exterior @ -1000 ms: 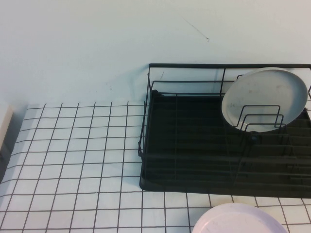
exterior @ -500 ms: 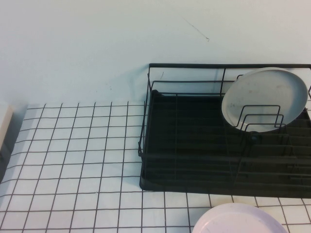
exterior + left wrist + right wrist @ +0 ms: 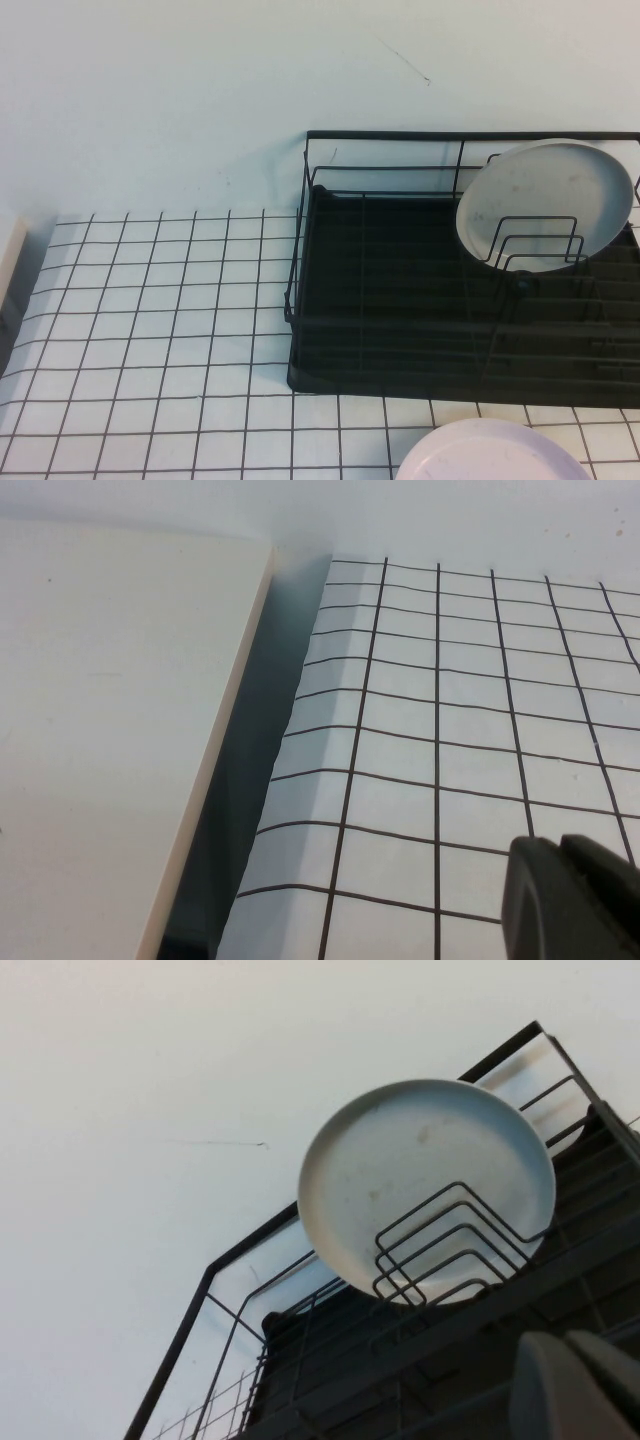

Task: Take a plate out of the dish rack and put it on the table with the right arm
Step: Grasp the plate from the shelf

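The pale grey plate stands on edge, leaning among the upright dividers at the right end of the black dish rack. It also shows in the right wrist view, with the rack below it. My right gripper is shut and empty, on the near side of the rack and apart from the plate. My left gripper is shut and empty, low over the gridded table near its left edge. Neither gripper shows in the high view.
A pale lilac-pink plate lies on the table in front of the rack, cut by the frame's bottom edge. A white board lies beside the table's left edge. A plain wall stands behind the rack.
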Robot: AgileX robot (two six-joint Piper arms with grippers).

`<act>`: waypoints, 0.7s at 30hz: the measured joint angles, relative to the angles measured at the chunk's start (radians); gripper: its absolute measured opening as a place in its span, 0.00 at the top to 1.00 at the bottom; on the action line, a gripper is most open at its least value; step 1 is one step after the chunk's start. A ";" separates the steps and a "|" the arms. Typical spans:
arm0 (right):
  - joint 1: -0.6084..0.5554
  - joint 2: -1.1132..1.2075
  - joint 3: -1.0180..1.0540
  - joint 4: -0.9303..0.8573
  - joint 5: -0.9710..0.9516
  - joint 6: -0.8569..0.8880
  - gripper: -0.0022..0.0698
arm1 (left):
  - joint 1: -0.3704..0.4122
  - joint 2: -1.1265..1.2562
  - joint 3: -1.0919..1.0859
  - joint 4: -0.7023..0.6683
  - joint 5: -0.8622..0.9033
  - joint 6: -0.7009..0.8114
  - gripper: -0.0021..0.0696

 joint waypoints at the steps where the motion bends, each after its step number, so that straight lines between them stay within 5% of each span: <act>1: 0.000 0.000 0.000 0.002 -0.002 -0.005 0.97 | 0.000 0.000 0.000 0.000 0.000 0.000 0.98; 9: 0.000 0.058 -0.104 0.006 0.103 -0.243 0.97 | 0.000 0.000 0.000 0.000 0.000 0.000 0.98; 17: 0.000 0.608 -0.607 -0.296 0.546 -0.643 0.96 | 0.000 0.000 0.000 -0.001 0.000 0.000 0.98; 21: 0.000 0.895 -0.870 -0.398 0.695 -0.772 0.84 | 0.000 0.000 0.000 -0.001 0.000 0.000 0.98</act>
